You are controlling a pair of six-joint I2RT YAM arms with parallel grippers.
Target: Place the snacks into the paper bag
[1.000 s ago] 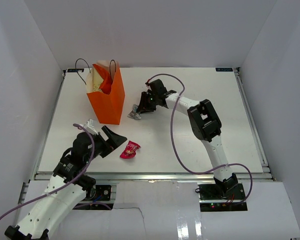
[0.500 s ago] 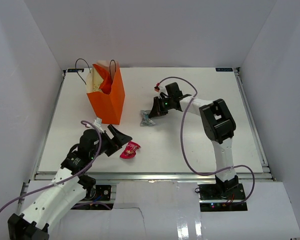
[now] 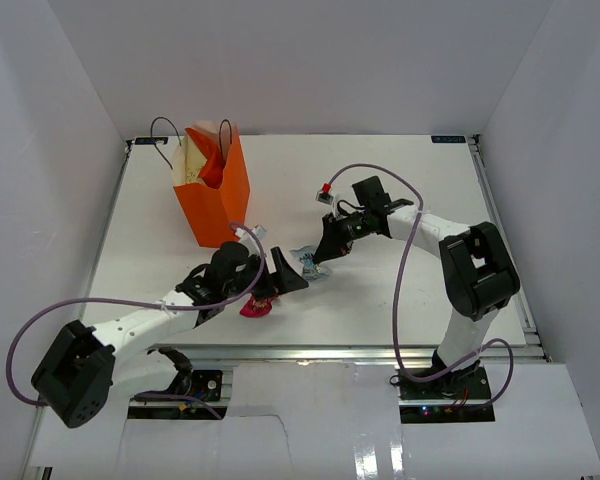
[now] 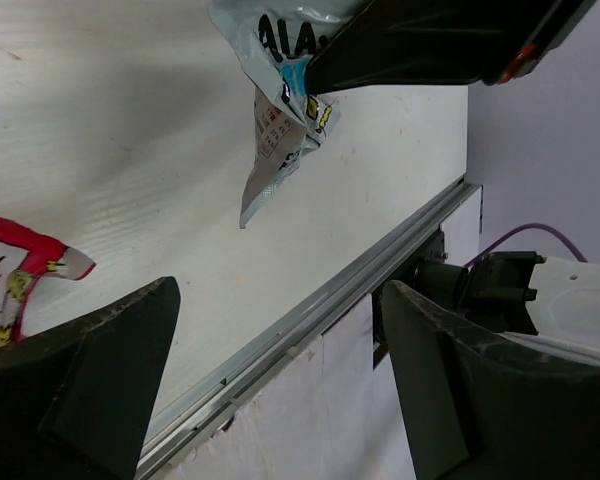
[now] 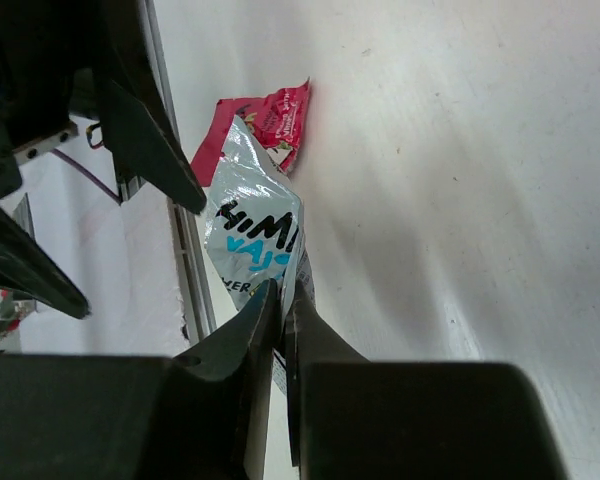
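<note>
My right gripper (image 5: 280, 300) pinches the silver packet (image 5: 248, 232) by one edge, dangling mid-table beside my wide-open left gripper (image 3: 280, 280). Looks light, crinkly, slippery foil; I'd hold the crimped seam.

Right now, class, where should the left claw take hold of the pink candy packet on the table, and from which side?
Probably across the puffed middle of the pink candy packet, coming down from above: it lies low on the table. The open left claw hangs beside it; avoid the silver packet pinched in the right claw.
</note>
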